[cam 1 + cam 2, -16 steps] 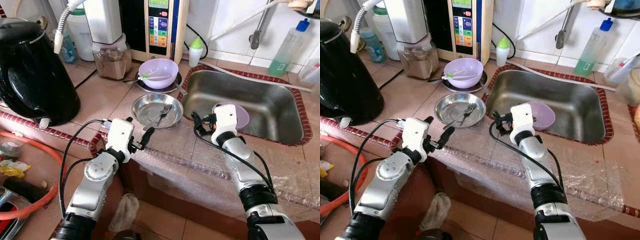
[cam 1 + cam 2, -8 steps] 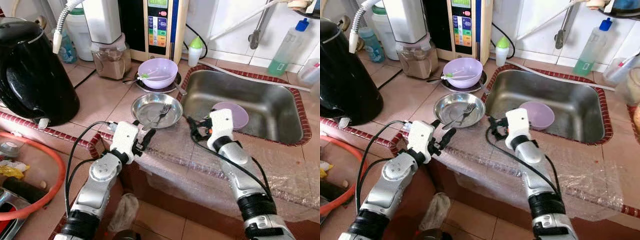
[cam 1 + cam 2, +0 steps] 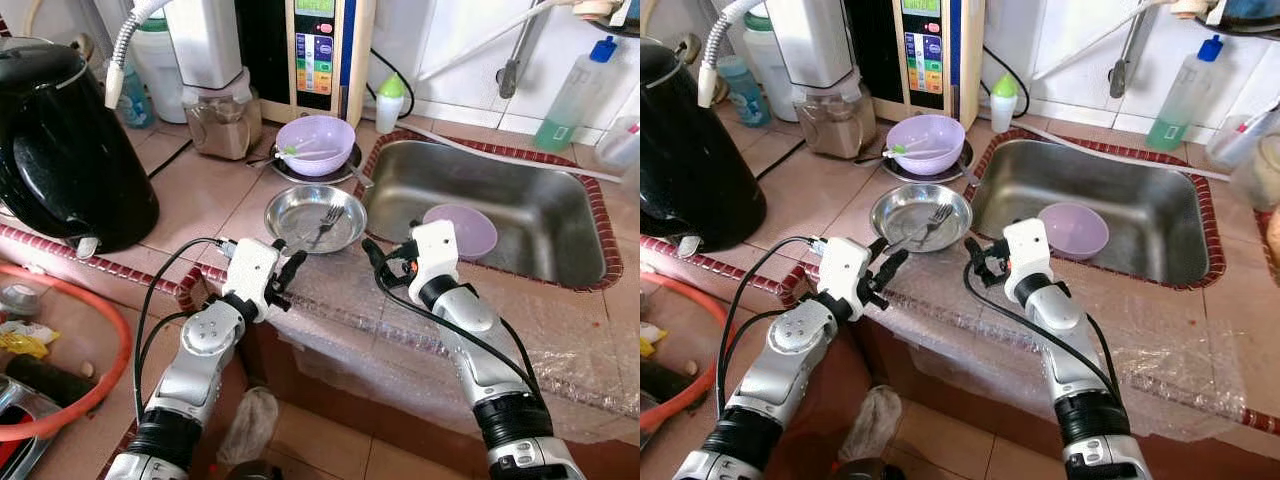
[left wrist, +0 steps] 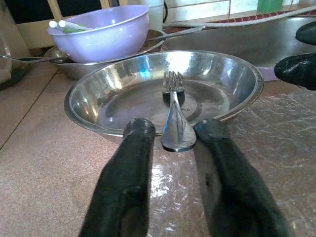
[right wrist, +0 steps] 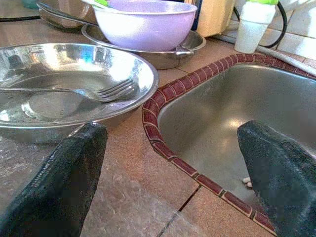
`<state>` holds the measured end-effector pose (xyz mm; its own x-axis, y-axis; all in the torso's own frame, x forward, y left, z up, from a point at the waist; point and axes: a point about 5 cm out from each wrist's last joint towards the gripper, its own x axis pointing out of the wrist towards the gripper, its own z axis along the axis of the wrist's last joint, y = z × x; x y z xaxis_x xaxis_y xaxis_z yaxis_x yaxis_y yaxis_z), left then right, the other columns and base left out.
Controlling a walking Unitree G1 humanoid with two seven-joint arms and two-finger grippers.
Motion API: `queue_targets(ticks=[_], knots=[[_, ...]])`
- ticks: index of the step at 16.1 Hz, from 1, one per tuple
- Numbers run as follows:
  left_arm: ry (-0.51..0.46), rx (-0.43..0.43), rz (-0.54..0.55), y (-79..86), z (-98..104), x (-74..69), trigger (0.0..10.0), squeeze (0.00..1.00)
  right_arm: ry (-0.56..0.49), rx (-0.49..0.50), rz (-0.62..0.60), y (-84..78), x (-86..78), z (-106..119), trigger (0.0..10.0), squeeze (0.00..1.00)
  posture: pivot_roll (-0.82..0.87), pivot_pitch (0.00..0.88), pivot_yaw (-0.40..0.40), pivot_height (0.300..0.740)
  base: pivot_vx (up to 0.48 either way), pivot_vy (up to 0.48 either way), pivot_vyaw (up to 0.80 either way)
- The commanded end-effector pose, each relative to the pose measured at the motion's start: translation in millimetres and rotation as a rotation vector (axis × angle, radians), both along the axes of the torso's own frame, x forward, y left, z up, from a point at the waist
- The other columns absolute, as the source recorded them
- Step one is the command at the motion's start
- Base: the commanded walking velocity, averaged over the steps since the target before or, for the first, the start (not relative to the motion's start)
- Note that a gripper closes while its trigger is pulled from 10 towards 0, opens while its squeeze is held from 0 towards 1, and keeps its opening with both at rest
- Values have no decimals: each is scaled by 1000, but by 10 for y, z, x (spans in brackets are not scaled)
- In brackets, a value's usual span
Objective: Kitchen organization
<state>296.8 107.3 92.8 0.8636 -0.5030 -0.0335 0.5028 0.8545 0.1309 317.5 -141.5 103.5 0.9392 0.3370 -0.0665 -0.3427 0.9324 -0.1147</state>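
Left gripper (image 4: 170, 148) parted, one black finger on each side of the fork (image 4: 174, 111) handle's end, just short of touching, low over the tiled counter (image 3: 200, 195) at its near edge. Fork lying in the shallow steel dish (image 3: 313, 219), tines toward the dish's middle, handle sticking out over the near rim. Right gripper (image 5: 173, 168) spread wide, holding nothing, hovering over the counter strip between dish and sink (image 3: 560, 190), fingers pointing toward the dish's right rim. Beyond the dish, a lavender bowl (image 3: 316, 146) with a green-and-white utensil inside, seated on a second steel plate. Inside the steel sink, another lavender bowl (image 3: 1073, 230) near the front wall. Clear plastic film (image 3: 560, 340) spread over the counter front below both wrists. Further out: black electric kettle (image 3: 60, 140) at far left, blender jar (image 3: 222, 115) and water purifier panel (image 3: 318, 50) against the back wall, small white bottle with green cap (image 3: 392, 104) beside it, green dish-soap bottle (image 3: 577, 95) behind the sink.
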Motion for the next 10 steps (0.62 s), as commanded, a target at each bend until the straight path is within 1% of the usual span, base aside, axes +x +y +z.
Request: queue_targets(ticks=[1, 3, 4, 5, 6, 7, 8, 10], knots=[[-22, -3, 7, 18, 30, 26, 0, 0, -14, -5, 7, 16, 0, 49, 10000, 0, -3, 0, 51, 740, 0, 0, 0], [-41, -7, 12, 20, 69, 33, 0, 0, -17, -11, 9, 17, -6, 55, 10000, 0, -3, 0, 51, 740, 0, 0, 0], [-52, -4, 12, 19, 94, 36, 4118, 0, -16, -13, 11, 18, -7, 56, 10000, 0, -3, 0, 51, 740, 0, 0, 0], [-63, 3, 8, 9, 113, 21, 9686, 0, -10, -17, 12, 15, -11, 42, 10000, 0, -1, 0, 50, 740, 0, 0, 0], [-68, 10, 8, 7, 120, 4, 10000, 0, -6, -19, 13, 15, -13, 32, 10000, 0, 1, 0, 49, 740, 0, 0, 0], [-58, -14, -3, -1, 110, -41, 10000, 1000, -2, -21, 16, 21, -17, 22, 10000, 0, 2, 0, 48, 740, 0, 0, 0], [-60, -19, 0, 8, 101, -81, 10000, 1000, 1, -22, 22, 33, -17, 20, 10000, 0, 4, 0, 46, 740, 0, 0, 0], [-82, -13, 20, 30, 106, -111, 10000, 1000, 3, -22, 23, 36, -22, 18, 10000, 0, 5, 0, 45, 740, 0, 0, 0]])
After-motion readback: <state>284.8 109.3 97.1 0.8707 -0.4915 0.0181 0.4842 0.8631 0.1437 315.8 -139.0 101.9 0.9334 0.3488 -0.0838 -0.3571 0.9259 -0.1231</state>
